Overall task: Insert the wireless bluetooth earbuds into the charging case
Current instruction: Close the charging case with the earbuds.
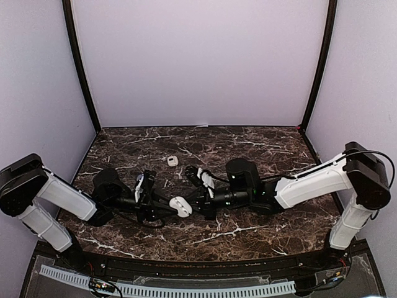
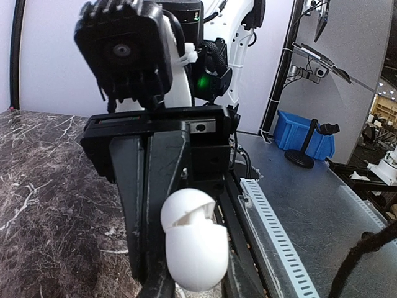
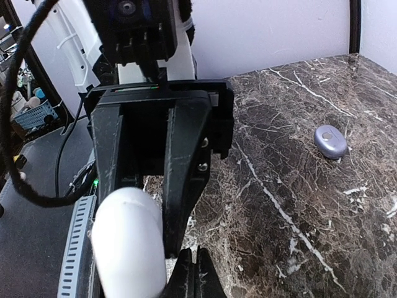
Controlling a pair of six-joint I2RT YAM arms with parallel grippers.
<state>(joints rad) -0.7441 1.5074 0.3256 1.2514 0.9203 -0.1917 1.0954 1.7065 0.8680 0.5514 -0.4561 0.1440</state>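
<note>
The white pebble-shaped charging case (image 1: 180, 206) hangs between the two arms above the table's middle. My left gripper (image 1: 175, 207) is shut on it. In the left wrist view the case (image 2: 193, 248) sits between my own fingers with its lid slightly ajar. My right gripper (image 1: 192, 203) is shut, fingertips together (image 3: 200, 264), right beside the case (image 3: 127, 245). Its closed fingers (image 2: 149, 205) show to the left of the case in the left wrist view. No loose earbud is visible. I cannot tell whether one lies inside the case.
A second small pale oval case (image 1: 172, 161) with a dark spot lies on the dark marble table (image 1: 260, 230) behind the grippers. It also shows in the right wrist view (image 3: 330, 141). Dark frame posts and pale walls bound the table.
</note>
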